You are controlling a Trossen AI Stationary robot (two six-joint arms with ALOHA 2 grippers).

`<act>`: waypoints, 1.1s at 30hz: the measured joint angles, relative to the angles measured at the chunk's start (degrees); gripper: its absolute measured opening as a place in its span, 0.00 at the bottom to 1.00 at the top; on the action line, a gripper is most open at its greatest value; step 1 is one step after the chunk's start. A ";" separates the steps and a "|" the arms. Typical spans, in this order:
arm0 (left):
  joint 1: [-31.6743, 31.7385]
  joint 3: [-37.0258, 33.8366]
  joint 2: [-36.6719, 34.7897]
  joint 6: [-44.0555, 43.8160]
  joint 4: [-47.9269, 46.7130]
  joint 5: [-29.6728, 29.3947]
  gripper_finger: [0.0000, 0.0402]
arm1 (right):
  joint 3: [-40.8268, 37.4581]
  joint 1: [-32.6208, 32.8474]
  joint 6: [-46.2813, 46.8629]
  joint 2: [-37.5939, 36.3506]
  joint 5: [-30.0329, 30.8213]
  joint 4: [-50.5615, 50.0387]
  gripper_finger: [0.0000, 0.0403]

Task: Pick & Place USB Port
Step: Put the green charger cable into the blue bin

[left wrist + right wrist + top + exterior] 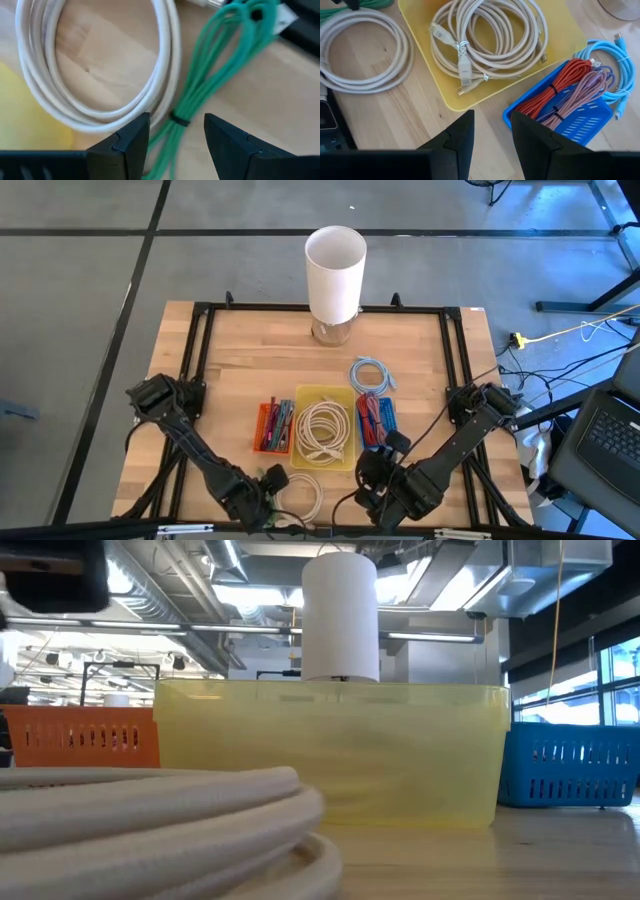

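Observation:
A green cable bundle (200, 85), bound by a black tie, lies on the wooden table beside a loose white cable coil (95, 75) near the front edge. My left gripper (176, 137) points down over it and is open, with one finger on each side of the tied part and neither touching it. My right gripper (491, 132) hovers open above the table, between the yellow bin (450, 97) and the blue bin (585, 122), with nothing between its fingers. I cannot make out a USB port among the cables.
The yellow bin (300, 392) holds a white cable coil. An orange bin (274, 427) and the blue bin (377, 420) beside it hold coloured cables. A light-blue cable (371, 373) lies behind them. A tall white cylinder (335, 275) stands at the far edge.

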 joint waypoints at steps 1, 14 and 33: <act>0.48 -0.08 0.00 0.54 0.06 0.04 0.45 | 0.00 0.00 0.00 0.00 0.00 0.17 0.33; 6.02 -2.93 -0.28 -0.57 0.51 7.36 0.45 | 0.00 0.02 -0.17 0.00 0.00 0.45 0.33; 4.32 -2.38 -0.20 -11.33 -0.08 6.43 0.02 | 0.00 0.02 -0.23 0.00 0.00 0.43 0.33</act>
